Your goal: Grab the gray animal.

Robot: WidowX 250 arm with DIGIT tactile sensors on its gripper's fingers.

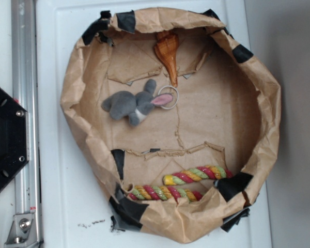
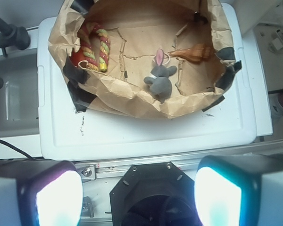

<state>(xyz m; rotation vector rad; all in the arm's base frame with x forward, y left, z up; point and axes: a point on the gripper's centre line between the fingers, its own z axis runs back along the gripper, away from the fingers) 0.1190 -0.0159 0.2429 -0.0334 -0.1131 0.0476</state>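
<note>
Gripper [image 2: 137, 195]: fingers spread wide, empty, hanging back over the arm's base, well apart from the toys.
Gray animal [image 1: 134, 104]: lying on the paper bowl [image 1: 72, 88] floor, near the orange cone [image 1: 168, 54].
Progress: nothing grabbed yet; approach, descent and closing all remain.
Count: one bunny, one cone, one twisted rope [image 1: 181, 183].

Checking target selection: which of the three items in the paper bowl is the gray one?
The plush bunny, mid-bowl. The cone-shaped object is orange-brown and the twisted rope is red, yellow and green.
</note>
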